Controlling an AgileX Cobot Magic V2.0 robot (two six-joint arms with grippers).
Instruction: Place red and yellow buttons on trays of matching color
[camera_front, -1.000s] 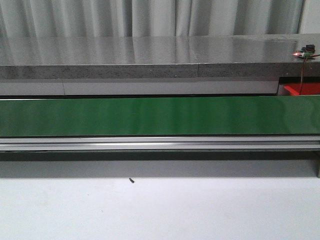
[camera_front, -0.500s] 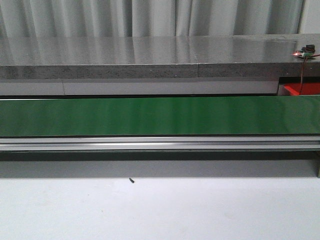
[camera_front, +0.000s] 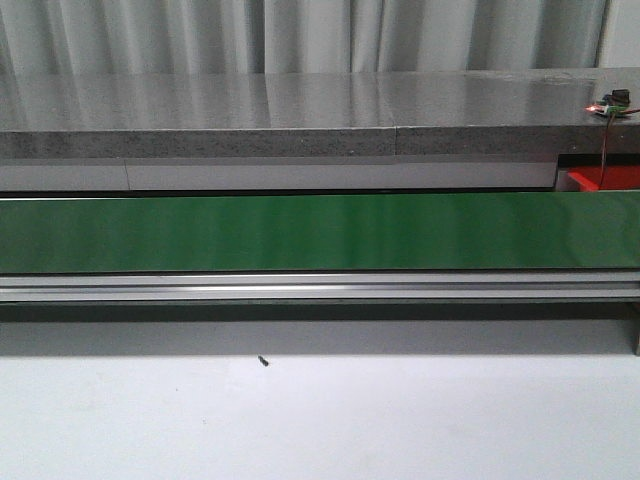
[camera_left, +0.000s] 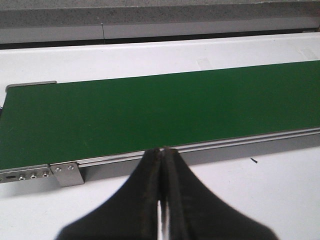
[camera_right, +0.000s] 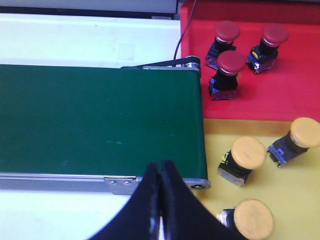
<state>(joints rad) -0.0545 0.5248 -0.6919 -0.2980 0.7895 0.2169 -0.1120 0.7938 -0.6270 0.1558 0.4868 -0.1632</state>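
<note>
In the right wrist view a red tray (camera_right: 280, 95) holds three red buttons (camera_right: 231, 62), and a yellow tray (camera_right: 295, 185) beside it holds three yellow buttons (camera_right: 249, 153). Both trays lie just past the end of the green belt (camera_right: 100, 120). My right gripper (camera_right: 160, 164) is shut and empty, over the belt's near rail beside the yellow tray. My left gripper (camera_left: 162, 150) is shut and empty at the near rail of the green belt (camera_left: 150, 110), which carries nothing. In the front view only a corner of the red tray (camera_front: 605, 178) shows; neither gripper appears.
The long green belt (camera_front: 320, 232) with its aluminium rail (camera_front: 320, 288) crosses the front view. Behind it runs a grey stone ledge (camera_front: 300, 115). A small circuit board with a lit red light and a wire (camera_front: 610, 105) stands at the far right. White tabletop (camera_front: 320, 420) lies in front.
</note>
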